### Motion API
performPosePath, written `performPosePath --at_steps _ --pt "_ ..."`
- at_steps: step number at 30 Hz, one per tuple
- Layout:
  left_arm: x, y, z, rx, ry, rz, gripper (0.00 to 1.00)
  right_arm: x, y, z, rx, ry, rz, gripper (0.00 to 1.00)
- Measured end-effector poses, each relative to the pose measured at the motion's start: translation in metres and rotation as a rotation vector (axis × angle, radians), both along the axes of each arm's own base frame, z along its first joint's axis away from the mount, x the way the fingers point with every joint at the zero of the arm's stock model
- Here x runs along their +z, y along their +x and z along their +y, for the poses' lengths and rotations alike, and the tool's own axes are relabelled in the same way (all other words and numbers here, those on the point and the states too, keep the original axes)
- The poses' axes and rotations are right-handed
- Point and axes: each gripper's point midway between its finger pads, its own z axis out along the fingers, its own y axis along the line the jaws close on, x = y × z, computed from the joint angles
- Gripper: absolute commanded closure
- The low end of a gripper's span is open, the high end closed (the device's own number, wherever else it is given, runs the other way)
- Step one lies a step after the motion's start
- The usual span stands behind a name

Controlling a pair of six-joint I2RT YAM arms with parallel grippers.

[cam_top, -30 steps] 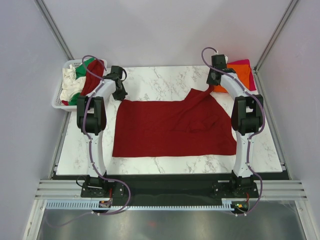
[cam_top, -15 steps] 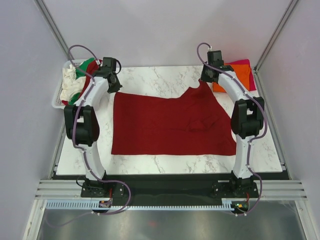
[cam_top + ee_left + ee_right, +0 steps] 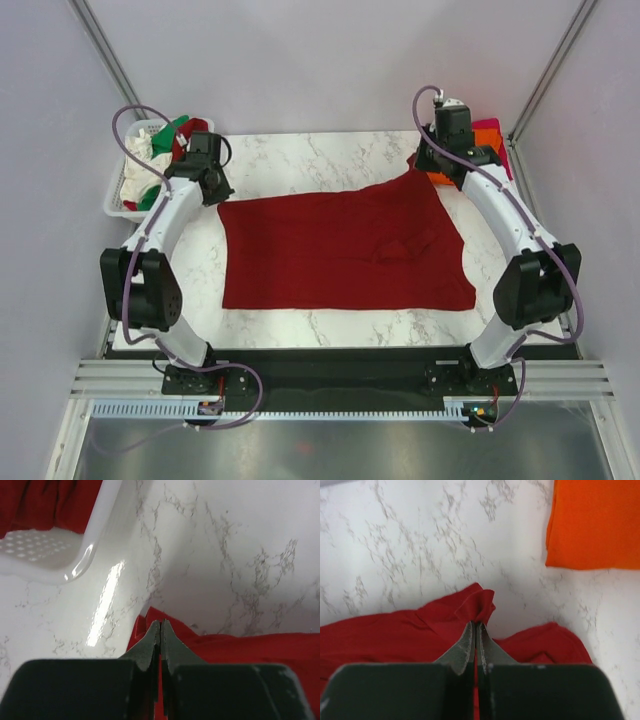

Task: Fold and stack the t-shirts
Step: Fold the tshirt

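Observation:
A dark red t-shirt (image 3: 345, 250) lies spread across the middle of the marble table. My left gripper (image 3: 222, 198) is shut on its far left corner (image 3: 150, 617), close to the basket. My right gripper (image 3: 424, 166) is shut on its far right corner, where a pinch of red cloth (image 3: 479, 607) bunches above the fingertips. A folded orange t-shirt (image 3: 482, 140) rests on a magenta-pink one (image 3: 492, 125) at the far right corner. White, green and dark red t-shirts (image 3: 150, 150) are heaped in the basket.
The white lattice basket (image 3: 118, 205) stands off the table's far left corner, its rim (image 3: 95, 535) just beyond my left gripper. Grey walls and metal posts close in both sides. The orange stack (image 3: 595, 525) lies just right of my right gripper.
Both arms have risen and lifted the far edge of the dark red t-shirt higher. Both grippers stayed shut on their corners.

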Motion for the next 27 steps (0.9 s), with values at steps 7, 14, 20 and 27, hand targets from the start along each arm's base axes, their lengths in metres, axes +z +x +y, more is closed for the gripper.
performPosePath --at_steps 7,14,20,27 --pt "-0.001 -0.053 0.006 0.003 0.004 0.013 0.98 -0.030 -0.072 -0.016 -0.016 -0.032 0.082 1.00" --pt "-0.018 -0.091 0.010 0.002 0.008 0.053 0.98 -0.024 -0.127 -0.037 -0.100 -0.019 0.061 1.00" --pt "-0.035 -0.111 0.008 -0.012 -0.006 0.107 0.97 -0.035 -0.161 -0.047 -0.167 0.014 0.067 1.00" --pt "-0.051 -0.137 0.014 0.010 0.016 0.193 0.33 -0.060 -0.208 -0.072 -0.318 0.020 0.095 0.31"
